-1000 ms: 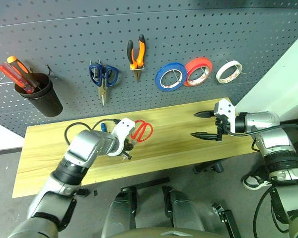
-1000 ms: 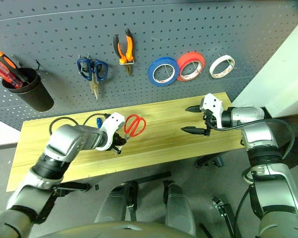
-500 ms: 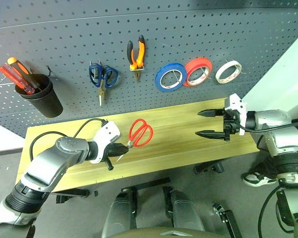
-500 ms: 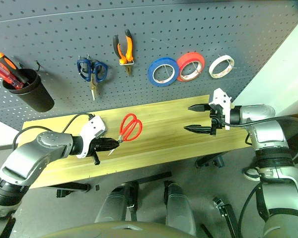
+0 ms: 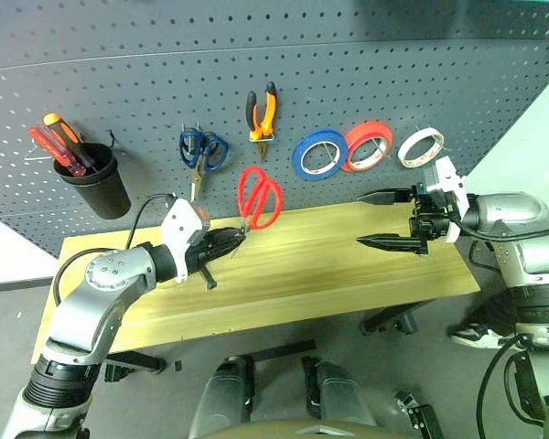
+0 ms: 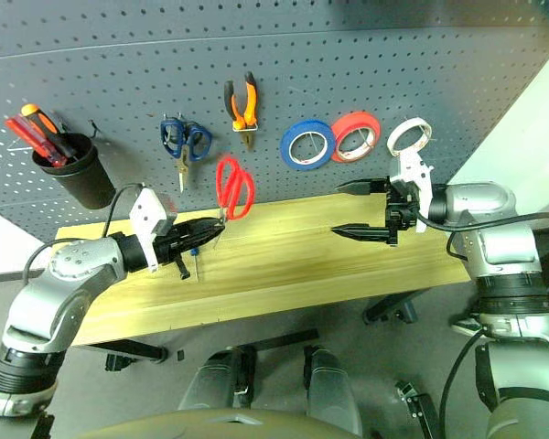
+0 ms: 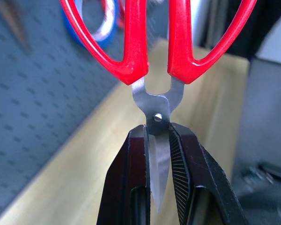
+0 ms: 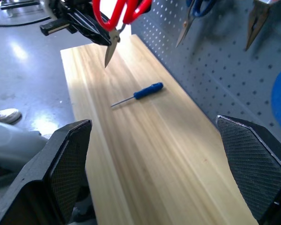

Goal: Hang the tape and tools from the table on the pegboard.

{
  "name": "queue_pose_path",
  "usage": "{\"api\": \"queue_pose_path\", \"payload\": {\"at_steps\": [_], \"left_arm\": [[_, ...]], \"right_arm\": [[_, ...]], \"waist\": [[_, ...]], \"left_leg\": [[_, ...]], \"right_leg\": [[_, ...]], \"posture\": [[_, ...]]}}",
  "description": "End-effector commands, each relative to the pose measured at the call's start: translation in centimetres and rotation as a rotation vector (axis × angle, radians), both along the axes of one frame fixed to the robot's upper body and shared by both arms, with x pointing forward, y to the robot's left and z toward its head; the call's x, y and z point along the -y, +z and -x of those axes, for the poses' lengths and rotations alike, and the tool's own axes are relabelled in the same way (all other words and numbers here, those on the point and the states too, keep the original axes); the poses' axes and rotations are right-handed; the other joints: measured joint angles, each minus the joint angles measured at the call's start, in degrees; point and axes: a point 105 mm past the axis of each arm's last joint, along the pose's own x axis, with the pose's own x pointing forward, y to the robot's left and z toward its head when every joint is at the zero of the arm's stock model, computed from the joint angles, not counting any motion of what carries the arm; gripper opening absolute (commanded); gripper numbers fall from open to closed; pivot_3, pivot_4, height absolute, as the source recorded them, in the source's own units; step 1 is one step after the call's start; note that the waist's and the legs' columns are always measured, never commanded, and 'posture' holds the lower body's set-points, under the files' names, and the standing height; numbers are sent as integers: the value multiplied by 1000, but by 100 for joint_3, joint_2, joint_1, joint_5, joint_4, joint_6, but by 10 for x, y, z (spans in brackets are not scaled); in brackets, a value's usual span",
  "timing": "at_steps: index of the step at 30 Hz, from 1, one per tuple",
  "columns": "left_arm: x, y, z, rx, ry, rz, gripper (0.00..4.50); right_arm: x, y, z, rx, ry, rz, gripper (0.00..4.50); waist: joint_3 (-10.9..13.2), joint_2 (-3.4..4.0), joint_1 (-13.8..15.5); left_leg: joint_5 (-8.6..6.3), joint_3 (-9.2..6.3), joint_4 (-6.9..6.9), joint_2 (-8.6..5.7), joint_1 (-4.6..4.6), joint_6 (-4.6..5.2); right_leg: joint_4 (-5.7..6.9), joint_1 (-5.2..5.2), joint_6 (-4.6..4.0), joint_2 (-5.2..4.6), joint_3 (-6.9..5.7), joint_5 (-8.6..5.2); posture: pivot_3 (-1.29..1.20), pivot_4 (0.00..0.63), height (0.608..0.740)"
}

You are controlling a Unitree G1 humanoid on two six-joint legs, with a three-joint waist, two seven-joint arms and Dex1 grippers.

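The left hand [image 5: 231, 240] is clamped on the blades of the red-handled scissors [image 5: 259, 196], holding them up off the counter [image 5: 329, 265] with the red loops raised in front of the pegboard [image 5: 348, 82]; in the left wrist view the steel blades sit squeezed between the two black fingers [image 7: 126, 187] just below the pivot. The right hand [image 5: 382, 219] hangs over the right part of the counter with its fingers spread wide and nothing between them. On the pegboard, the orange-handled pliers [image 5: 262, 113] hang just above the raised scissors, with the blue-handled scissors [image 5: 201, 154] to their left, so the red loops stand in the gap below and between these two. Right of the pliers hang a blue tape roll [image 5: 318, 154], a red-orange roll [image 5: 366, 146] overlapping its edge, and the whitish tape [image 5: 421, 146], which is close above the right hand. Far left on the board is a black cup [image 5: 95, 183] holding red and orange screwdrivers [image 5: 62, 146]. The small blue-handled screwdriver [image 8: 136, 94] lies flat on the counter near the pegboard side, under the left hand as the right wrist view shows it.
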Motion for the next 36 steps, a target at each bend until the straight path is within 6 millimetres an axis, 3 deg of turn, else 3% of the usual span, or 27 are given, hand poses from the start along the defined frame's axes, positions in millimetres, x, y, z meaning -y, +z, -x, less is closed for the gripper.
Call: {"api": "queue_pose_path", "payload": {"at_steps": [1, 8, 17, 21, 26, 36], "left_arm": [[-10, 30, -13, 174, 163, 79, 289], [-18, 36, -20, 276, 352, 181, 289], [-21, 1, -30, 212, 534, 86, 289], [-19, -4, -33, 224, 575, 55, 289], [-25, -5, -47, 212, 674, 48, 289], [-9, -8, -80, 140, 721, 38, 289]], "right_arm": [[-2, 23, 1, 79, 12, -11, 4500], [-7, 27, -3, 65, 21, -19, 4500], [-11, 35, -15, 76, 25, -33, 4500], [-12, 35, -18, 83, 27, -22, 4500], [-11, 36, -20, 97, 24, -14, 4500], [-5, 36, -22, 99, -23, 0, 4500]], "waist": [[-51, -5, 74], [-96, -2, 132], [-114, 10, 129], [-118, 11, 132], [-125, 12, 148], [-129, 11, 231]], "left_leg": [[0, 0, 1, 0, 0, 1], [0, 3, 2, -1, 44, 12], [0, 5, 1, -3, 52, 22], [0, 5, 1, -3, 55, 22], [1, 5, 2, -3, 58, 24], [2, 7, 9, -8, 64, 25]], "right_leg": [[-1, 1, 2, 1, 0, 3], [-12, 44, 1, 6, 2, 4], [-14, 50, 1, 12, 5, 5], [-14, 52, 1, 12, 5, 5], [-13, 55, 1, 13, 6, 6], [-9, 62, 7, 16, 8, 10]], "posture": [[76, 43, 740], [88, 50, 740], [101, 57, 740], [97, 58, 740], [89, 57, 740], [63, 65, 740]]}}
